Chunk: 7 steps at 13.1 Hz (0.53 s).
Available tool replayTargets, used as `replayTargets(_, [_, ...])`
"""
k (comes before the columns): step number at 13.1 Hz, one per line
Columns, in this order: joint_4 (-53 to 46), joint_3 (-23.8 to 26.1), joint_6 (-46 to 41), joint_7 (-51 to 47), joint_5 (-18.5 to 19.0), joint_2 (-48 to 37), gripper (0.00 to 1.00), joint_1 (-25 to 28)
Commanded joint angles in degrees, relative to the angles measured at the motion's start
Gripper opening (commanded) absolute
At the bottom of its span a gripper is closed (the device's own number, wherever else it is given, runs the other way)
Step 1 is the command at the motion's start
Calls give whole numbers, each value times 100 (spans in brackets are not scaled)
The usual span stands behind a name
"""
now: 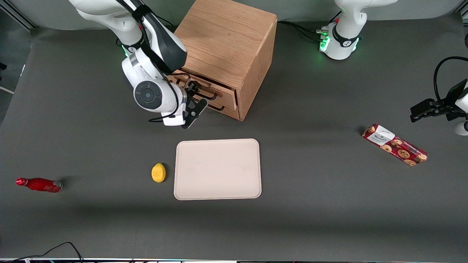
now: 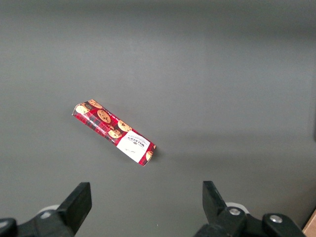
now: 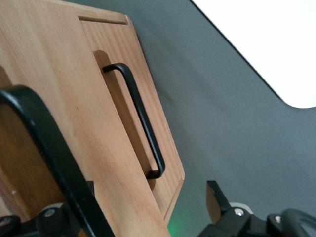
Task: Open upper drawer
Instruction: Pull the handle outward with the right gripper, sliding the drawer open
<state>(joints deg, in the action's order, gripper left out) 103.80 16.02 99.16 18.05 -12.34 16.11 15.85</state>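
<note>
While the gripper straddles the upper drawer handle, jaws apart.

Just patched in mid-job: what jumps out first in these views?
The big oak cabinet dominates, with the working arm's pincer right in front of its drawers, one finger behind the upper drawer's black handle. Nearer the front camera lies a pale tray with a yellow lemon beside it.
</note>
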Motion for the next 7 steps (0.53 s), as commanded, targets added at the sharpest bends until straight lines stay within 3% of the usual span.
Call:
replayTargets(1, [-193, 24, 24, 190, 179, 68, 100, -143])
replayTargets(7, [-518, 33, 24, 181, 364, 331, 100, -266])
